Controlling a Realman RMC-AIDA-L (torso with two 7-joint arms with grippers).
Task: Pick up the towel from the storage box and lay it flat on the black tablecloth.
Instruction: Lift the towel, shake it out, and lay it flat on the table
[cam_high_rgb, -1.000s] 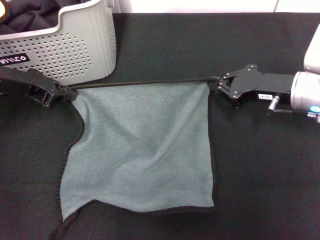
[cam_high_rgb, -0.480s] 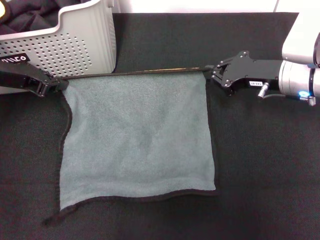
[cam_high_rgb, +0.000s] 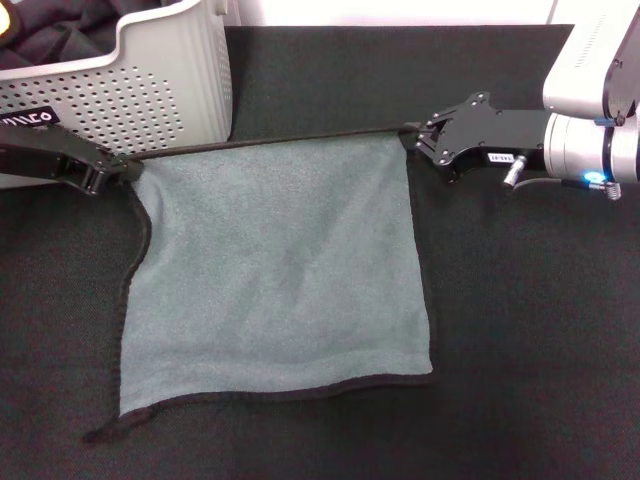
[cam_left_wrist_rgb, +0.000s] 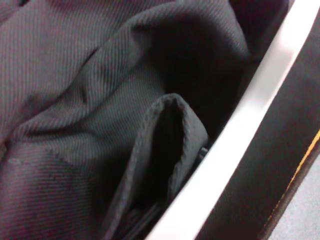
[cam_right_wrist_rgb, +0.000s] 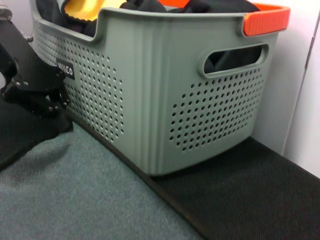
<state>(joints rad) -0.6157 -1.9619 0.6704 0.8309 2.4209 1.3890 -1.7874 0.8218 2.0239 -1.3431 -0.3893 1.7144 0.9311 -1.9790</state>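
Observation:
The grey-green towel (cam_high_rgb: 280, 280) lies spread on the black tablecloth (cam_high_rgb: 540, 330), and its far black-trimmed edge is pulled taut between my two grippers. My left gripper (cam_high_rgb: 122, 170) is shut on the far left corner, just in front of the light grey storage box (cam_high_rgb: 160, 90). My right gripper (cam_high_rgb: 412, 137) is shut on the far right corner. The near left corner (cam_high_rgb: 105, 430) trails out in a curled tail. In the right wrist view the towel (cam_right_wrist_rgb: 75, 195) runs up to the storage box (cam_right_wrist_rgb: 150, 100), with the left gripper (cam_right_wrist_rgb: 60, 102) beside it.
The storage box holds dark cloths (cam_left_wrist_rgb: 100, 100) behind its pale rim (cam_left_wrist_rgb: 235, 130), with a yellow piece (cam_right_wrist_rgb: 82, 7) on top, and has an orange handle. A white wall (cam_right_wrist_rgb: 305, 100) stands behind the box. Bare tablecloth extends to the right of the towel.
Both grippers have moved away from me with the towel's far edge held between them. The towel has slid along and spread flatter, and its left side has straightened.

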